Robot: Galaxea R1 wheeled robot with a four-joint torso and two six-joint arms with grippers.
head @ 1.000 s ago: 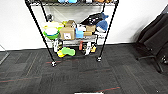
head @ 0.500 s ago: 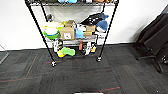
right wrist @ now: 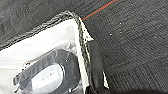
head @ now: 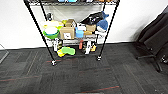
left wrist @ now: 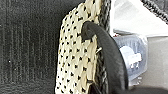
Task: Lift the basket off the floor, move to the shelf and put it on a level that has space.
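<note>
The cream-white woven basket (left wrist: pixel 75 57) with its dark rim (right wrist: pixel 81 32) shows close in both wrist views. Its black loop handle (left wrist: pixel 107 50) rises taut into my left gripper (left wrist: pixel 117 90). The other handle (right wrist: pixel 95 62) runs into my right gripper (right wrist: pixel 96 91). Dark grey carpet floor (right wrist: pixel 130 37) lies beneath. A plastic-wrapped black round item (right wrist: pixel 47 72) lies inside the basket. The black wire shelf (head: pixel 108 30) stands straight ahead against the wall. Its upper level (head: pixel 72 3) sits at the head view's top edge.
The shelf's middle tier holds a cardboard box (head: pixel 67 32), bowls (head: pixel 51 31) and a dark bag (head: pixel 95 17). Yellow-green items (head: pixel 66 51) lie low under it. Black chairs (head: pixel 155 37) stand at the right. Carpet (head: pixel 75 75) stretches between me and the shelf.
</note>
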